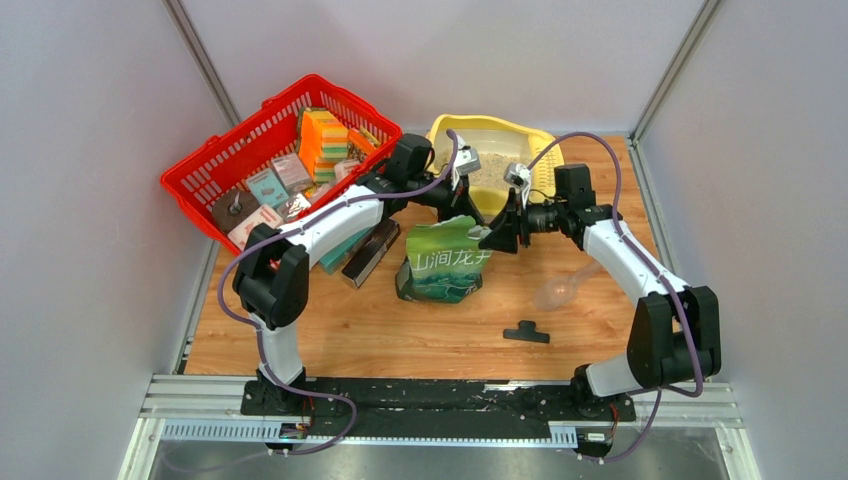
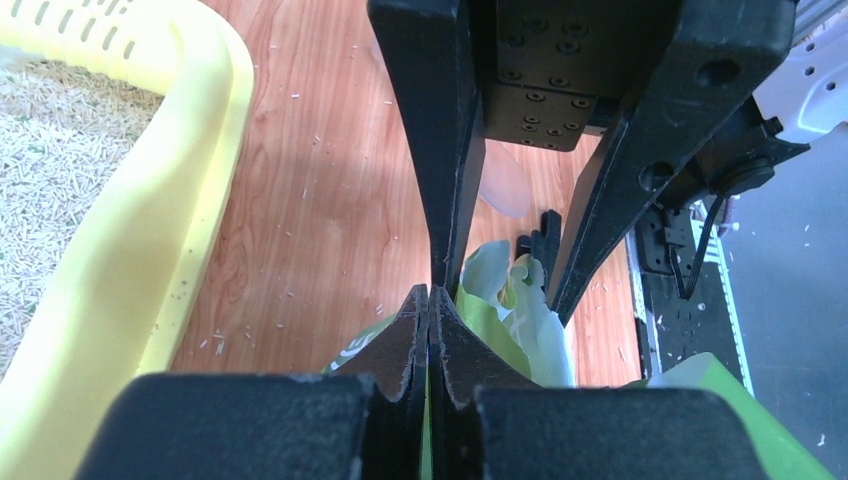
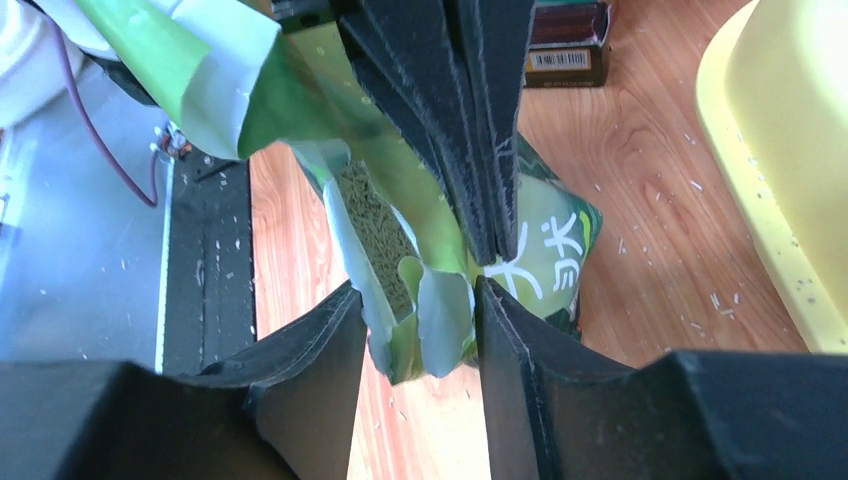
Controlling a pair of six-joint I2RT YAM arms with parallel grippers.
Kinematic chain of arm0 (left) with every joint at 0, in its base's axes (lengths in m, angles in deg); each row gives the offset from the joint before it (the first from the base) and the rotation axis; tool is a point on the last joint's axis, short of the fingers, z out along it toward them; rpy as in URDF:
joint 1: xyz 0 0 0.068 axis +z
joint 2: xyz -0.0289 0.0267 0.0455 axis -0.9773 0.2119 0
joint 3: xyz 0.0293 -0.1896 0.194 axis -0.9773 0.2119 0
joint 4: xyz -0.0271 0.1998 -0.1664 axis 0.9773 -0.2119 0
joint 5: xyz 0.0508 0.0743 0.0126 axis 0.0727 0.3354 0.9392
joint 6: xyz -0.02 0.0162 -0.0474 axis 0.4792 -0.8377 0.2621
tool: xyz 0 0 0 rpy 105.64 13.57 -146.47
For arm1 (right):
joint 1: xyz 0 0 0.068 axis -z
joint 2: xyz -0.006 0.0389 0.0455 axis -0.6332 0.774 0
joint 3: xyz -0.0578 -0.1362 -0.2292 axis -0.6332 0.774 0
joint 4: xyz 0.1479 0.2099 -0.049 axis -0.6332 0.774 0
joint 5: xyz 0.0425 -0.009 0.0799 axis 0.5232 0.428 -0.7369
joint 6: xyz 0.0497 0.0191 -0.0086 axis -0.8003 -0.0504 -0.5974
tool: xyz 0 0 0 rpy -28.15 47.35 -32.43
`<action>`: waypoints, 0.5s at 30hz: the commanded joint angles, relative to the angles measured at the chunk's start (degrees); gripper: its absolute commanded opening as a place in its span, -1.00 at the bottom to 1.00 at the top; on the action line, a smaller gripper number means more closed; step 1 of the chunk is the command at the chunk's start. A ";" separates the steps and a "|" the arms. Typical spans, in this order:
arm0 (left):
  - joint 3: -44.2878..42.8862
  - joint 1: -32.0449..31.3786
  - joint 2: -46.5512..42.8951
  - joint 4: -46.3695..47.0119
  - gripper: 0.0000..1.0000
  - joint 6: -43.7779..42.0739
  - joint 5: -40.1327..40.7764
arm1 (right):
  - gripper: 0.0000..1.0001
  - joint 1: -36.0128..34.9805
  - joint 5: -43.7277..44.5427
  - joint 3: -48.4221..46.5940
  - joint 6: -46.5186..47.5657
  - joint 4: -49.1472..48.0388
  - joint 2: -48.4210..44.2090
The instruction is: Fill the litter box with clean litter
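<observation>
Green printed bag (image 1: 445,260) is pinched at its top edge by the closed left gripper (image 2: 430,295). Its torn flap is straddled by the right gripper (image 3: 420,300), fingers apart; whether it is clamped cannot be told. Beige-grey granular litter (image 1: 490,172) is seen inside the pale yellow plastic litter box (image 1: 490,122), just beyond both grippers. Wooden tabletop (image 1: 400,330) is scattered with stray granules and enclosed by grey walls (image 1: 100,100).

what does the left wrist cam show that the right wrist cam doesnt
Only the left wrist: litter lying inside the litter box. Only the right wrist: granules down in the torn-open bag, and a dark box. Both: the green bag, the litter box's yellow rim, the wooden table.
</observation>
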 commanded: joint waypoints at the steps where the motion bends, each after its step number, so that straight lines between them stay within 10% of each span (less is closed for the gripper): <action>1: -2.06 0.43 -0.76 -2.34 -0.96 -2.01 -0.69 | -0.07 0.06 -3.79 1.21 -8.50 -9.78 0.80; 15: -2.14 1.31 -2.17 -5.07 -0.96 -3.68 0.71 | -0.29 0.06 -6.07 2.71 -11.85 -13.31 2.73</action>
